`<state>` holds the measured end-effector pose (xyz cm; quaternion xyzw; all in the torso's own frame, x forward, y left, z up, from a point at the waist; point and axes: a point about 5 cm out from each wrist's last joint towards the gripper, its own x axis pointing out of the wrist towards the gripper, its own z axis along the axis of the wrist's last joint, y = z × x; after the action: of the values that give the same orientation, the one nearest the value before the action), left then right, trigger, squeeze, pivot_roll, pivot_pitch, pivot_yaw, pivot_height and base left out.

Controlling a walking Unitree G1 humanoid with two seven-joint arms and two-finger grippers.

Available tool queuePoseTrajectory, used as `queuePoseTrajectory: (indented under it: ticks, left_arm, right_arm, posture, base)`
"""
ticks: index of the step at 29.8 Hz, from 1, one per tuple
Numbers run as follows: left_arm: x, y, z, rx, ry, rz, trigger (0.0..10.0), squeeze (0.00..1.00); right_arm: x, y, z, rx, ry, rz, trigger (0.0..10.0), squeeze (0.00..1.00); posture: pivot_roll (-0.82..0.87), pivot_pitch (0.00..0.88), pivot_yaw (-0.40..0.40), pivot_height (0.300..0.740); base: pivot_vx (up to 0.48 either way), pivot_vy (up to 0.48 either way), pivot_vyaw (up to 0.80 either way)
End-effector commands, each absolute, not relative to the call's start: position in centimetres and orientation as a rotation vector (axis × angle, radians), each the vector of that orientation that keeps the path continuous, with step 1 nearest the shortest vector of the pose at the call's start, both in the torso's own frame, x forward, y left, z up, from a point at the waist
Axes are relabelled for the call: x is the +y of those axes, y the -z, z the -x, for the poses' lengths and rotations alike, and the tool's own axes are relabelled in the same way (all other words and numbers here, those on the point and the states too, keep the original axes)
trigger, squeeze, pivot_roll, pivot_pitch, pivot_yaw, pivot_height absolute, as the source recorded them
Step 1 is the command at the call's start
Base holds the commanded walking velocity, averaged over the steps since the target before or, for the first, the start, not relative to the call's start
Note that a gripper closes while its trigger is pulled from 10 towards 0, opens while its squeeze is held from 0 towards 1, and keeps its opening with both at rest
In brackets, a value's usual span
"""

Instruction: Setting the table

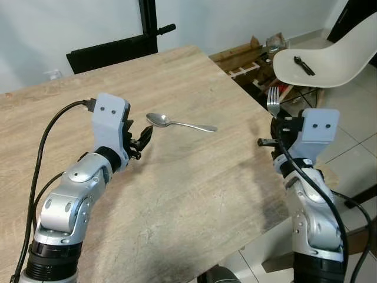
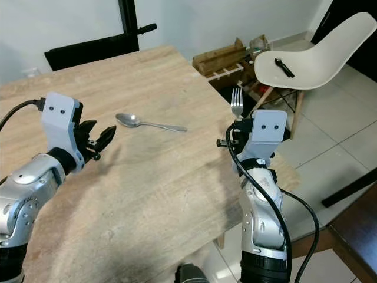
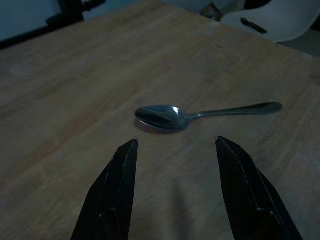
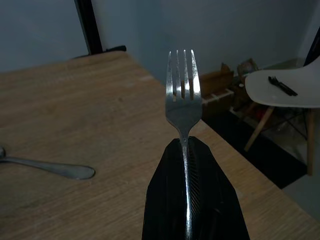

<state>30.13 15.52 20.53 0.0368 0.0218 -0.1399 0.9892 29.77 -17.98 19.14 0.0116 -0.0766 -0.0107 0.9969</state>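
**Fork held upright, spoon lying on the wood**

Holding a silver metal fork [image 4: 184, 95] upright, tines pointing up, the right gripper [image 2: 235, 137] has its two black fingers [image 4: 192, 200] pressed together on the handle. It hangs at the right-hand edge of the light wooden tabletop [image 1: 194, 194], about midway along that edge.

A shiny silver metal spoon [image 1: 179, 123] lies flat on the tabletop, its bowl toward the robot's left and its handle running off to the right. The left gripper [image 1: 140, 141] sits low over the wood just short of the spoon's bowl, its fingers spread wide and gripping nothing; from the left wrist view the bowl lies beyond the gap between the two tips.

Off the table to the right stands a white moulded plastic chair [image 2: 318, 56] with a small black object [image 2: 284, 66] resting on its seat.
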Motion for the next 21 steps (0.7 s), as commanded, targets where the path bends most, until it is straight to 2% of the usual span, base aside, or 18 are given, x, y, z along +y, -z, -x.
queuePoseTrajectory:
  ticks: [1, 21]
  left_arm:
    - [15.79, -20.35, -30.26, 0.044, 0.26, -0.076, 10.0, 0.0]
    - [15.87, -20.54, -30.79, 0.023, 0.262, -0.072, 10.0, 0.0]
  right_arm:
    - [-17.98, -19.2, -29.64, -0.147, 0.03, -0.024, 10.0, 0.0]
    - [-18.63, -18.83, -29.45, -0.127, 0.074, -0.033, 10.0, 0.0]
  posture:
    - [-0.12, 0.043, 0.062, 0.74]
    - [-0.13, 0.045, 0.071, 0.74]
  base:
    - [-0.352, 0.0, 0.0]
    - [-0.392, 0.0, 0.0]
